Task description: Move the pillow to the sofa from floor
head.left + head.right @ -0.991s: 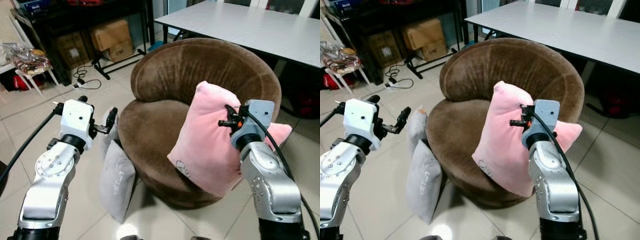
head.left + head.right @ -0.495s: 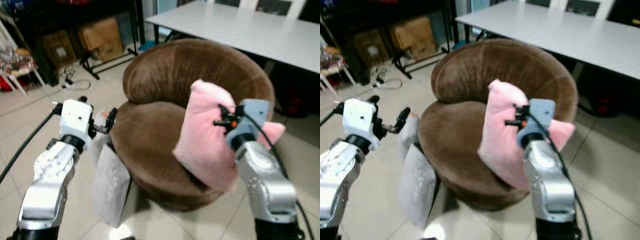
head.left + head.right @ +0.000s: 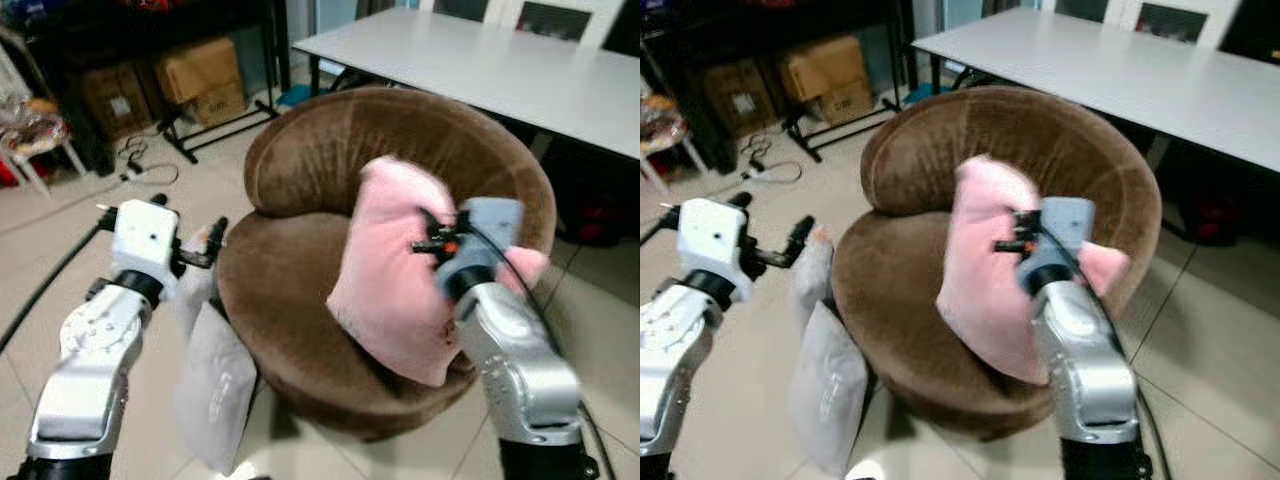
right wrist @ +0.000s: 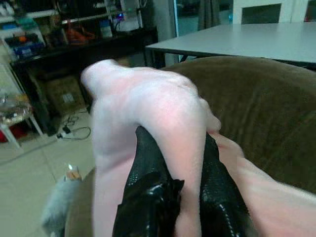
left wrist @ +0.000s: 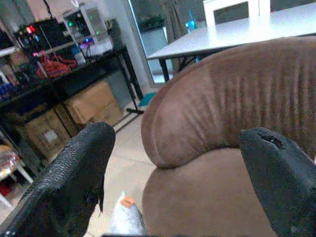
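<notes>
Right gripper (image 4: 173, 197) pinched tight on pink pillow (image 3: 395, 275), pillow hung below it over sofa (image 3: 300, 290) seat, off floor. Release remained. Left gripper (image 5: 177, 173) spread wide, held nothing, beside grey pillow (image 3: 215, 385).

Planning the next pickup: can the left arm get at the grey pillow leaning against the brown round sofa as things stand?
Probably yes. The left gripper is open, holding nothing, and hangs just above the grey pillow by the brown round sofa, with nothing between them. The right gripper holds the pink pillow.
</notes>
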You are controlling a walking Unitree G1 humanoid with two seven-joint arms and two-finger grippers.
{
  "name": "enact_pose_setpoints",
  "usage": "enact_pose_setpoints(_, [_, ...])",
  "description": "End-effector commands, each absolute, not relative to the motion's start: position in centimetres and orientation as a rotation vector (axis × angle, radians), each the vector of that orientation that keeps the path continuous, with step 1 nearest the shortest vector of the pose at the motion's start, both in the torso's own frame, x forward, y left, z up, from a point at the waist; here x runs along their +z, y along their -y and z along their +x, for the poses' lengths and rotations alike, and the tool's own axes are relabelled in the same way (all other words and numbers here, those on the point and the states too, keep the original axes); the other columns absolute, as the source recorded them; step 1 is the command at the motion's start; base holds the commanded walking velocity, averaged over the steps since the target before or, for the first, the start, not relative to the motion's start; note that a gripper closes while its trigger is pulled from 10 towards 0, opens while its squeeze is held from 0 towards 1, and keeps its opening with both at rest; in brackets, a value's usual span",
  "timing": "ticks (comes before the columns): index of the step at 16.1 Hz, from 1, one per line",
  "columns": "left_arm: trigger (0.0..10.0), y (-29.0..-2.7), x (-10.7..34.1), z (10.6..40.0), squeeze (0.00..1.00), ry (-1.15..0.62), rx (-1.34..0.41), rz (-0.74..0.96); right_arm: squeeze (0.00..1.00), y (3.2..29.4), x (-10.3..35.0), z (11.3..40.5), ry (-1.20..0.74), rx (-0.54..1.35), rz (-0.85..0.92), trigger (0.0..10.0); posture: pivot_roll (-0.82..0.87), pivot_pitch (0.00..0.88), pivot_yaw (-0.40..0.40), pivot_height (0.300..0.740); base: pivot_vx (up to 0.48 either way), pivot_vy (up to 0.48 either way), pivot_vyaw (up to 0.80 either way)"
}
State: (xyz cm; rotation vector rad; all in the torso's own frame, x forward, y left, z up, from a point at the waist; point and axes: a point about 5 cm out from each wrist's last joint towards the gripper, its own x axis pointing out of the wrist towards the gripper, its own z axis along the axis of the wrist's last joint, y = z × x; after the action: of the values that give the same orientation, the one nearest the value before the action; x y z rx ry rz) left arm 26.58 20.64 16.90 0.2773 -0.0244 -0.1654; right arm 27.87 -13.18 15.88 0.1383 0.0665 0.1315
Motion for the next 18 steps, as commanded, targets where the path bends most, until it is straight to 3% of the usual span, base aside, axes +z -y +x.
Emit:
enact_pose_setpoints(1, [10.0,-20.2,16.9,26.6,0.00,0.027,-0.185,0.271,0.00,14.0,16.8,28.1,-0.034,0.107,0.138,10.0,-0.08,0.000,0.037,0.740,0.270,0.000,-0.79])
enact_pose_setpoints(10, [10.0,-20.1,17.0,26.7,0.00,0.032,-0.195,0.266,0.00,13.3,17.0,28.0,-0.011,0.185,0.065,10.0,-0.08,0.000,0.037,0.740,0.295,0.000,-0.09])
enact_pose_setpoints(13, [10.0,-20.0,17.0,26.7,0.00,0.032,-0.197,0.265,0.00,13.1,17.1,28.0,-0.004,0.187,0.061,10.0,-0.08,0.000,0.036,0.740,0.311,0.000,0.80])
enact_pose_setpoints(18, [10.0,-19.8,16.8,26.6,0.00,0.024,-0.218,0.262,0.00,13.5,17.1,28.1,-0.004,0.162,0.087,10.0,-0.08,0.000,0.036,0.740,0.248,0.000,0.00])
